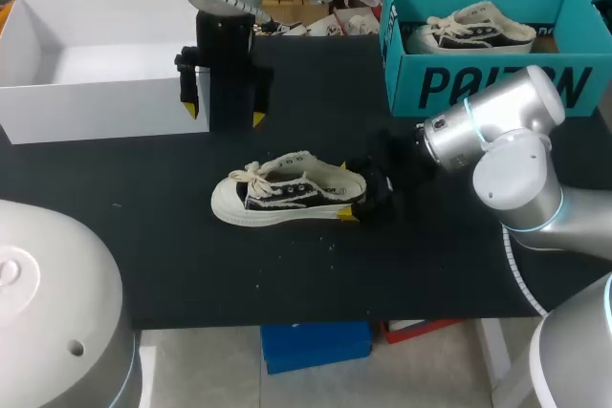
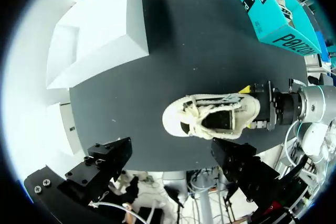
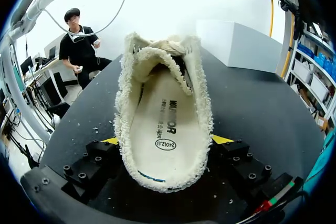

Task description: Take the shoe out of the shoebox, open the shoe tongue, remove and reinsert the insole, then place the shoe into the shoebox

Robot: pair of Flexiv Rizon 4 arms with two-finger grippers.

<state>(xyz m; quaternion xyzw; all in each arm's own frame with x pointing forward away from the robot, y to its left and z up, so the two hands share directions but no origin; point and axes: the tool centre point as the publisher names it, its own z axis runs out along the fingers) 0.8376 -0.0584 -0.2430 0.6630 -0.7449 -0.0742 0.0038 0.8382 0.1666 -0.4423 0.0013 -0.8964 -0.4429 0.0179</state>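
Guessing the shoe [image 1: 287,200], sitting mid table [image 1: 143,236], is light, floppy canvas; right gripper [image 3: 166,140] pinches its stiffer heel from both sides, best hold imo. Left gripper [image 1: 225,114] hangs wide open, empty.

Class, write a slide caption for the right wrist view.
Right tool clamps the shoe at its heel, insole visible, on the table.

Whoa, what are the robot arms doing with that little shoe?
The right gripper is clamped on the heel of a black and cream sneaker that stands on the black table, out of the teal shoebox. Its insole is inside. The left gripper hangs open above the table, by a white box, holding nothing. Another sneaker sits in the shoebox.
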